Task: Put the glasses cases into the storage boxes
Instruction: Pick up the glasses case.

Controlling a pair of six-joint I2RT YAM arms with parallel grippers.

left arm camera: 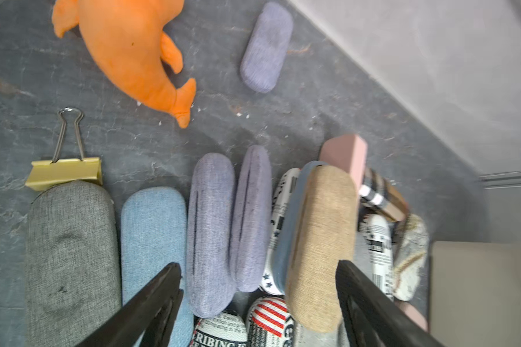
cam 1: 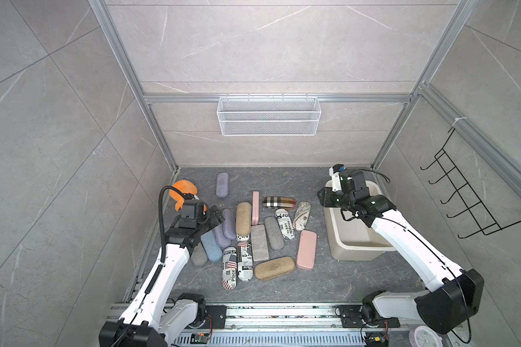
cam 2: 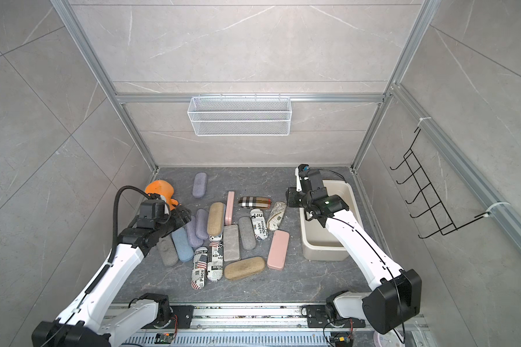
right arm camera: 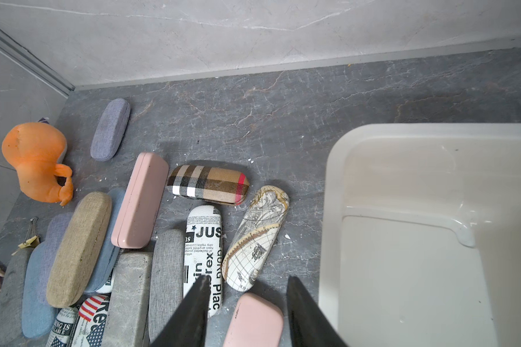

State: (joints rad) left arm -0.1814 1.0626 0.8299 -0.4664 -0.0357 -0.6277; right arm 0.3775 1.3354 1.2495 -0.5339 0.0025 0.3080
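lilac cases (left arm camera: pixel 211 228) below left gripper (left arm camera: pixel 258 266), jaws apart

cases (cam 1: pixel 259 241) scattered beside empty beige tub (cam 1: pixel 352 254)

The left arm (cam 1: pixel 169 264) was extended forward and inward, wrist pitched down. The left gripper (left arm camera: pixel 257 266) had its jaws spread wide. The right arm (cam 1: pixel 403 237) was extended forward, its wrist turned inward. The right gripper (right arm camera: pixel 248 278) had its jaws moderately parted.
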